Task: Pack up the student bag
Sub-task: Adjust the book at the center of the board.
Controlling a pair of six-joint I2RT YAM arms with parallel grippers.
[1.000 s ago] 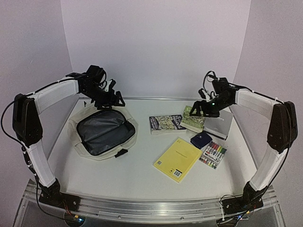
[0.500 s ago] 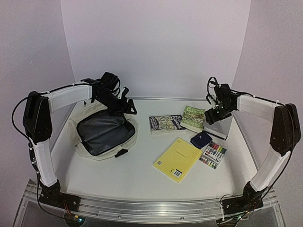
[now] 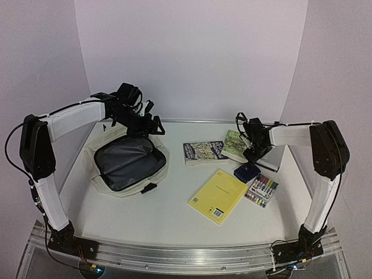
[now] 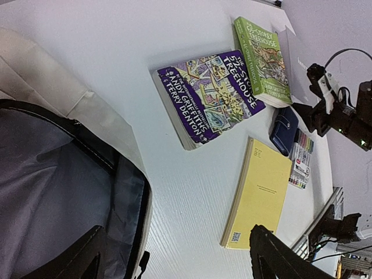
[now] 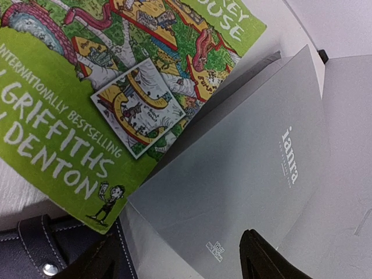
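The student bag (image 3: pixel 131 163), cream with black trim, lies open on the left, its dark grey lining (image 4: pixel 46 203) showing. My left gripper (image 3: pixel 150 128) hovers over the bag's far right rim. In the left wrist view the left gripper (image 4: pixel 180 263) is open and holds nothing. My right gripper (image 3: pixel 254 152) is low over the near corner of a grey folder (image 5: pixel 244 168), beside a green book (image 5: pixel 87 87). In the right wrist view the right gripper (image 5: pixel 180 264) has its fingers apart on either side of that corner, gripping nothing.
A purple book (image 3: pixel 204 151) lies beside the green book (image 3: pixel 235 145). A navy pouch (image 3: pixel 246 172), a pack of markers (image 3: pixel 261 190) and a yellow notepad (image 3: pixel 218 195) lie nearer. The grey folder (image 3: pixel 272 156) sits far right. White walls enclose the table.
The right gripper has dropped from above the green book and folder to the folder's near corner. The left gripper swung right over the bag's rim, then eased back.
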